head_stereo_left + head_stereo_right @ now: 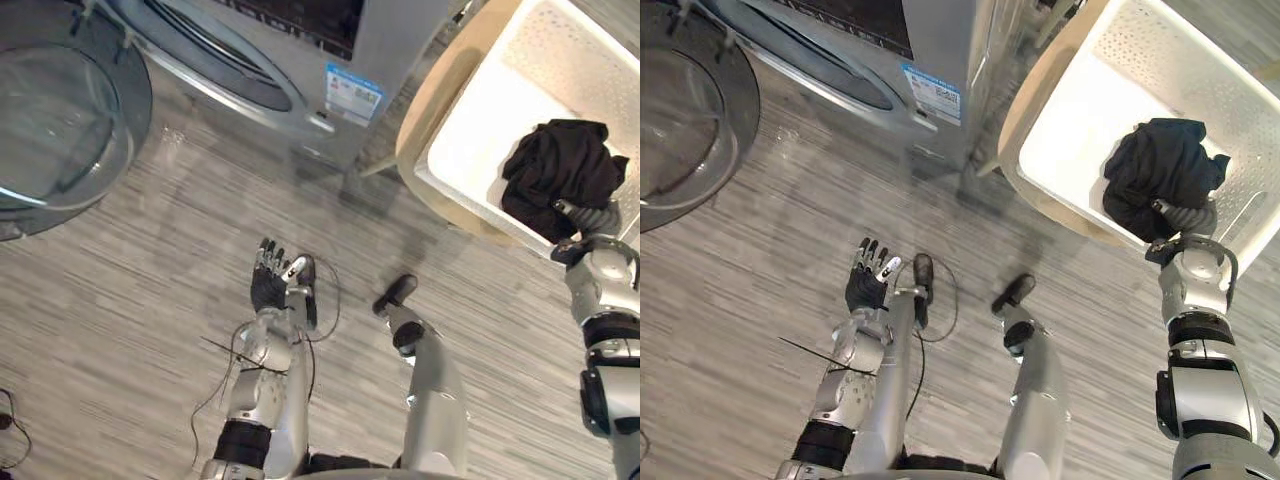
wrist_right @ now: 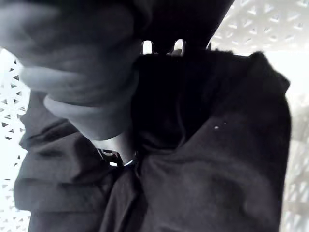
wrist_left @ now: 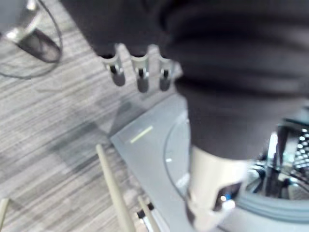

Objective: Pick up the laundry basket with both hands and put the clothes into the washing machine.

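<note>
Left eye view: silver-grey front-load washing machine [image 1: 300, 60] at the top, its round glass door [image 1: 60, 130] swung open to the robot's left. The white perforated plastic laundry basket [image 1: 560, 50] is at upper right, resting on a tan rounded support [image 1: 430, 100]; can't tell what that is. The basket is close beside the machine's right-hand corner and not lifted. One black crumpled garment [image 1: 560, 170] lies in it, bunched toward the near wall.

R hand [image 1: 590, 216] is down in the basket, on and partly buried in the black cloth. R wrist view shows cloth bunched round it, but its grip can't be told. L hand [image 1: 270, 285] hangs open and relaxed over the grey wood-look floor [image 1: 150, 300], well apart from both basket and machine, holding nothing.

My read: this is the cloth pickup stage, w/ the basket itself not gripped by either hand.

Risks from here:
- If only a loose fold is caught, the garment may slip out during the carry and drop on the floor between basket and drum.
- Cloth snagging on the basket wall could drag or tip the basket off its support, since nothing steadies it.
- The carry goes across the machine front toward the opening, so a trailing sleeve could catch on the door rim.
- The L arm is too far off to help unless brought in.
</note>
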### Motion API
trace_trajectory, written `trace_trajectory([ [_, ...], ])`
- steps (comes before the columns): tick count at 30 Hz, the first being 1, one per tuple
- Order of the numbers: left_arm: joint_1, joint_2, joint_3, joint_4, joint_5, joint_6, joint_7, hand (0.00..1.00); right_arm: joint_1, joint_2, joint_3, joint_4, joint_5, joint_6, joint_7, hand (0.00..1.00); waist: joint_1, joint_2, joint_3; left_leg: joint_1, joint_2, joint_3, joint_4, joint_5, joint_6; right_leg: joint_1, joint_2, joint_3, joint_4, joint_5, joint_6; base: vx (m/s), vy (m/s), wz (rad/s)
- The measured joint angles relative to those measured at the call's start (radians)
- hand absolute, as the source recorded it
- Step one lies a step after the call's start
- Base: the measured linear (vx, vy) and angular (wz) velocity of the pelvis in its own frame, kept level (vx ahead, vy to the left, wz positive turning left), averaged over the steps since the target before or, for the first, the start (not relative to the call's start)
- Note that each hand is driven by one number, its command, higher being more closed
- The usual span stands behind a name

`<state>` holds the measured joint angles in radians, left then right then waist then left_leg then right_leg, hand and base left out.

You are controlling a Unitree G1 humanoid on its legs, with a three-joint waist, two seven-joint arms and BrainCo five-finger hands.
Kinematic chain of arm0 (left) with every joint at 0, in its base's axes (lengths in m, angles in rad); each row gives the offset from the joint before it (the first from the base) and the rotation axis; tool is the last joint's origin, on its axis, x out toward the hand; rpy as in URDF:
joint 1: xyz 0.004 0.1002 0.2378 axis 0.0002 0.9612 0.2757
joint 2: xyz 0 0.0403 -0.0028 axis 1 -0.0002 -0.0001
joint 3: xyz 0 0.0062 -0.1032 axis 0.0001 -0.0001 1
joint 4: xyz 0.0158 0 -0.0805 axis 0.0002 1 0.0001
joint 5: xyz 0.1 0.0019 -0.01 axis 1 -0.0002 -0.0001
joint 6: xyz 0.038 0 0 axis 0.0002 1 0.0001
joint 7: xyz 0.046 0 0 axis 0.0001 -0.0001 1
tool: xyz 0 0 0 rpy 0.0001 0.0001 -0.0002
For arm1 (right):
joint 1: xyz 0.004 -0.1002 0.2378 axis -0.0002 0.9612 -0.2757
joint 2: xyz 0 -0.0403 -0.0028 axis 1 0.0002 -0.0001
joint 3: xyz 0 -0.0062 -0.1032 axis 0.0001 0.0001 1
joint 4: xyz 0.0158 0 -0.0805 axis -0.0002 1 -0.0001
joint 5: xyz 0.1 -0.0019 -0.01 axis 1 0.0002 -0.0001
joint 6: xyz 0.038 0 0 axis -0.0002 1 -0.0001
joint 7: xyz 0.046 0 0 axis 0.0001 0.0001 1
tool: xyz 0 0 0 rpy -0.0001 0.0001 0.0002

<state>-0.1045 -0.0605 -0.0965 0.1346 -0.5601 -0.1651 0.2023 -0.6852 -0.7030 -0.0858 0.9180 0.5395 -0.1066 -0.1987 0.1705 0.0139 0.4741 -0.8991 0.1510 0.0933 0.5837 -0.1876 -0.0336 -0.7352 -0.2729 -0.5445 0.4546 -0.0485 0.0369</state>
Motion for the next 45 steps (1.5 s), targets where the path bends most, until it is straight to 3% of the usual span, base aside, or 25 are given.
trace_trajectory([
  [4,0.017,0.0,0.024,-0.009,-0.002,0.001,0.017,0.0,-0.01,0.035,-0.035,-0.001,0.022,0.001,-0.059,1.0,0.006,0.006,-0.004,0.019,0.026,-0.012,-0.062,0.025,-0.015,0.034,0.031,-0.035,-0.022,-0.023,-0.038,-0.03,-0.133,0.34],
  [8,0.027,0.005,0.017,-0.01,-0.017,0.002,0.018,0.0,-0.032,0.111,-0.036,-0.045,0.041,0.007,-0.097,1.0,0.004,0.011,-0.007,0.082,0.046,-0.008,-0.134,0.119,-0.012,0.081,0.059,-0.061,-0.029,-0.03,-0.049,0.02,-0.153,0.1],
  [12,0.029,0.011,0.012,-0.009,-0.017,0.002,0.016,0.0,-0.057,0.144,-0.054,-0.084,0.067,0.019,-0.128,1.0,0.004,0.011,-0.007,0.157,0.047,-0.006,-0.173,0.202,-0.013,0.135,0.049,-0.065,0.002,-0.04,-0.062,0.1,-0.084,0.18],
  [17,0.072,0.047,0.01,-0.004,-0.017,0.003,0.012,0.0,-0.18,0.141,-0.105,-0.11,0.122,0.013,-0.128,1.0,-0.02,0.009,-0.007,0.268,0.031,-0.001,-0.214,0.21,-0.016,0.226,0.037,-0.05,-0.001,-0.041,-0.06,0.09,-0.006,0.18],
  [22,0.11,0.107,-0.028,0.031,-0.016,0.007,-0.028,0.0,-0.315,0.059,-0.103,-0.09,0.159,-0.005,-0.124,1.0,-0.028,-0.008,-0.011,0.391,-0.01,0.019,-0.338,0.261,-0.008,0.292,0.019,-0.031,-0.01,-0.054,-0.043,0.01,-0.016,0.14],
  [25,0.14,0.126,-0.031,0.033,-0.016,0.016,-0.031,0.0,-0.336,0.054,-0.103,-0.071,0.17,-0.005,-0.123,1.0,-0.035,-0.034,-0.011,0.458,-0.023,0.021,-0.41,0.291,-0.012,0.33,0.009,-0.031,-0.018,-0.058,-0.038,0.0,-0.016,0.14],
  [30,0.178,0.15,-0.057,0.033,-0.012,0.032,-0.065,0.0,-0.278,0.062,-0.134,-0.146,0.175,-0.006,-0.111,1.0,-0.042,-0.052,-0.02,0.528,-0.031,0.032,-0.445,0.296,-0.013,0.385,0.01,-0.027,-0.029,-0.062,-0.032,0.01,-0.019,0.03],
  [35,0.216,0.166,-0.058,0.032,0.007,0.054,-0.076,0.0,-0.049,0.147,-0.238,-0.324,0.174,-0.009,-0.098,1.0,-0.051,-0.11,-0.063,0.584,-0.035,0.05,-0.472,0.296,-0.014,0.423,0.015,-0.013,-0.046,-0.067,-0.024,0.07,-0.039,-0.06],
  [41,0.286,0.164,-0.049,0.04,0.03,0.081,-0.099,0.0,0.121,0.228,-0.277,-0.553,0.175,-0.025,-0.084,1.0,-0.08,-0.116,-0.168,0.678,-0.042,0.08,-0.533,0.291,-0.015,0.494,0.038,0.009,-0.115,-0.059,-0.006,0.09,-0.005,-0.12],
  [45,0.311,0.161,-0.049,0.075,0.062,0.098,-0.116,0.0,0.146,0.228,-0.277,-0.659,0.179,-0.055,-0.078,1.0,-0.083,-0.116,-0.243,0.743,-0.031,0.106,-0.572,0.283,-0.021,0.547,0.068,0.028,-0.182,-0.039,0.001,0.1,-0.013,-0.23],
])
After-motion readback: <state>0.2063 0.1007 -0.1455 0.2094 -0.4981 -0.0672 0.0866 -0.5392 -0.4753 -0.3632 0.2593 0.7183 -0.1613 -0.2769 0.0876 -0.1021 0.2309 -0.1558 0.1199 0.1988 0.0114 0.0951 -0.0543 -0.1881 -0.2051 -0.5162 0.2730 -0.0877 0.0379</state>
